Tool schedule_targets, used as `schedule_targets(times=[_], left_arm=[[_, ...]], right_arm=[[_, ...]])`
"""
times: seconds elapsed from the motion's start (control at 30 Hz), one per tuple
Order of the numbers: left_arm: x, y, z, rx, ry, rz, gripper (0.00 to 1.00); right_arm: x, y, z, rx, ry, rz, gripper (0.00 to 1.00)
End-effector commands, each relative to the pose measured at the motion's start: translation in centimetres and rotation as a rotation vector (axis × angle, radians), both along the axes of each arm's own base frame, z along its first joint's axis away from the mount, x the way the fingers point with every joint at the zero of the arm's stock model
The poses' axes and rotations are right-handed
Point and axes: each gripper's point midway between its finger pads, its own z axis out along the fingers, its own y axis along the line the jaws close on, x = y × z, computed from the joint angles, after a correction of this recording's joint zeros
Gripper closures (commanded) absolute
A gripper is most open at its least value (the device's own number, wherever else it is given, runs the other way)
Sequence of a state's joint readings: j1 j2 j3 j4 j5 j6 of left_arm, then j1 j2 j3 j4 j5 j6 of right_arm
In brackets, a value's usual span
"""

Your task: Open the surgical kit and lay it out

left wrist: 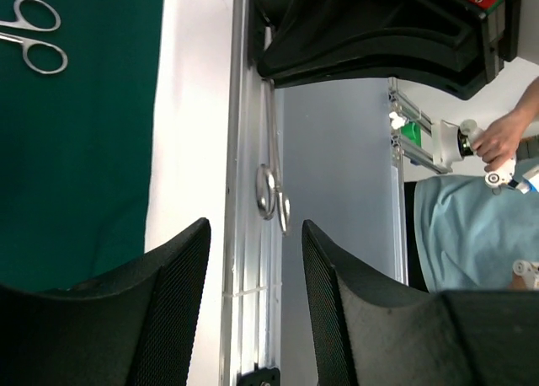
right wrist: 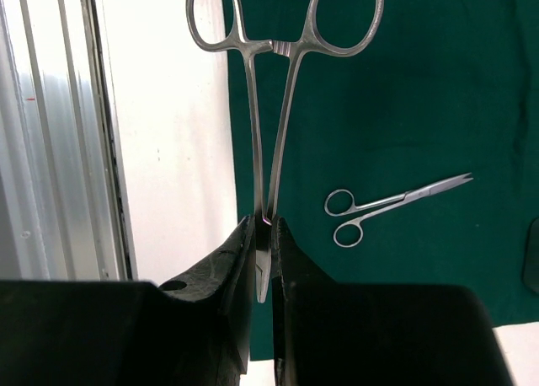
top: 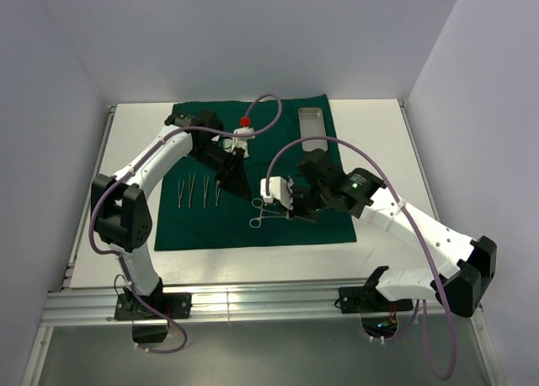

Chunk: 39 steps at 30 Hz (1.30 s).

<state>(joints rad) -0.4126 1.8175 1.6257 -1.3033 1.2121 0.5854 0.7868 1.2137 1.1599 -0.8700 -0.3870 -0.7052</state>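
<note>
On the dark green cloth wrap [top: 210,230] lay small scissors [right wrist: 410,195] and a row of slim steel tools [top: 205,190], with the steel tray [top: 311,120] at its far corner. The right gripper [right wrist: 264,234] pinched a clamp [right wrist: 271,46] by its tips over the cloth's near edge. The left gripper [left wrist: 255,234] stood parted, holding nothing.

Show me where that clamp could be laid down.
The green cloth's near-left corner, below the row of steel instruments, is bare; so is the white table right of the steel tray. It's crowded around the scissors, by the right end effector holding the clamp.
</note>
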Motion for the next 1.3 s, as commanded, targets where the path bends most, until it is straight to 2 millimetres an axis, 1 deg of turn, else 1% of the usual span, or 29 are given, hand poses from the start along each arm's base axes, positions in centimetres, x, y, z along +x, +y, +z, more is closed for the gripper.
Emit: schedule_targets(times=[0.0, 0.13, 0.27, 0.37, 0.47, 0.5, 0.57, 0.6, 0.63, 0.67, 0.73, 0.77, 0.8, 0.83, 0.87, 0.9, 0.93, 0.97, 1.0, 1.03, 1.07, 1.1, 1.13, 1.17, 1.2, 1.23, 1.27], left_arm=[[-1.6, -0.2, 2.0, -0.051, -0.035, -0.044, 0.47], [-2.4, -0.8, 1.5, -0.026, -0.029, -0.068, 0.47], [-2.5, -1.2, 0.9, -0.002, -0.037, -0.080, 0.48], [-2.4, -1.5, 0.7, 0.019, -0.051, -0.083, 0.51], [-2.7, -1.7, 0.2, 0.042, -0.061, -0.098, 0.57], [-2.9, -1.7, 0.0, 0.049, -0.060, -0.105, 0.61], [-3.2, -1.6, -0.5, 0.063, -0.071, -0.116, 0.64], [-3.3, -1.6, -0.6, 0.067, -0.072, -0.115, 0.70], [-3.2, -1.7, -0.6, 0.065, -0.081, -0.110, 0.74], [-3.3, -1.6, -0.8, 0.066, -0.078, -0.108, 0.81], [-3.3, -1.8, -0.5, 0.060, -0.083, -0.105, 0.89], [-3.2, -1.9, -0.4, 0.053, -0.087, -0.102, 0.96], [-3.2, -1.9, -0.4, 0.050, -0.085, -0.097, 1.00], [-3.2, -1.9, 0.0, 0.045, -0.084, -0.088, 1.00], [-3.1, -2.0, 0.0, 0.024, -0.088, -0.079, 1.00], [-3.0, -2.1, 0.1, 0.012, -0.090, -0.068, 1.00], [-2.9, -1.8, 1.0, 0.003, -0.075, -0.021, 1.00], [-2.1, -2.0, 0.6, -0.030, -0.107, 0.005, 1.00], [-1.7, -1.9, 0.8, -0.043, -0.116, 0.028, 1.00], [-1.4, -1.6, 1.7, -0.049, -0.110, 0.082, 1.00], [-1.2, -1.4, 1.2, -0.045, -0.105, 0.112, 1.00], [0.1, -1.8, 1.7, -0.084, -0.166, 0.143, 1.00], [0.4, -1.6, 2.6, -0.092, -0.137, 0.190, 1.00], [0.6, -1.5, 2.4, -0.092, -0.112, 0.222, 1.00], [2.1, -2.0, 3.1, -0.123, -0.187, 0.266, 1.00], [2.0, -1.8, 3.4, -0.130, -0.160, 0.312, 1.00], [2.5, -1.9, 4.0, -0.153, -0.185, 0.344, 1.00]], right_arm=[[0.3, 0.3, 1.3, -0.002, -0.064, 0.023, 1.00], [0.2, 0.5, 1.0, -0.014, -0.076, 0.037, 1.00], [0.1, 0.8, 1.3, -0.018, -0.084, 0.050, 1.00], [0.0, 0.9, 1.4, -0.022, -0.090, 0.059, 1.00], [0.1, 1.0, 1.4, -0.029, -0.102, 0.064, 1.00], [0.1, 1.0, 1.4, -0.028, -0.104, 0.063, 1.00], [0.2, 1.1, 1.6, -0.025, -0.113, 0.064, 1.00], [0.2, 1.0, 1.6, -0.026, -0.116, 0.062, 1.00], [0.2, 1.1, 1.8, -0.023, -0.122, 0.063, 1.00], [0.2, 1.1, 1.8, -0.024, -0.126, 0.065, 1.00], [0.3, 1.1, 2.1, -0.020, -0.144, 0.061, 1.00], [0.4, 1.4, 2.3, -0.007, -0.154, 0.055, 1.00], [0.8, 1.2, 2.4, -0.008, -0.167, 0.037, 0.99], [1.2, 1.5, 2.8, 0.013, -0.191, 0.018, 0.86], [1.6, 1.5, 3.1, 0.027, -0.202, -0.016, 0.79], [2.1, 1.4, 3.4, 0.038, -0.223, -0.048, 0.67], [2.8, 0.7, 3.8, 0.044, -0.267, -0.104, 0.50], [3.5, 0.8, 4.6, 0.084, -0.295, -0.148, 0.44], [3.8, 0.5, 5.1, 0.103, -0.312, -0.175, 0.38], [4.0, 0.1, 6.2, 0.149, -0.344, -0.211, 0.21], [4.1, -0.1, 6.7, 0.186, -0.338, -0.252, 0.16], [4.6, -0.7, 7.2, 0.215, -0.343, -0.293, 0.14], [4.8, -1.2, 8.2, 0.276, -0.367, -0.330, 0.09], [4.9, -1.6, 8.7, 0.322, -0.354, -0.381, 0.09], [5.5, -2.4, 9.0, 0.355, -0.356, -0.442, 0.08], [5.5, -3.1, 9.8, 0.420, -0.361, -0.486, 0.08], [5.1, -3.1, 9.9, 0.478, -0.296, -0.527, 0.08]])
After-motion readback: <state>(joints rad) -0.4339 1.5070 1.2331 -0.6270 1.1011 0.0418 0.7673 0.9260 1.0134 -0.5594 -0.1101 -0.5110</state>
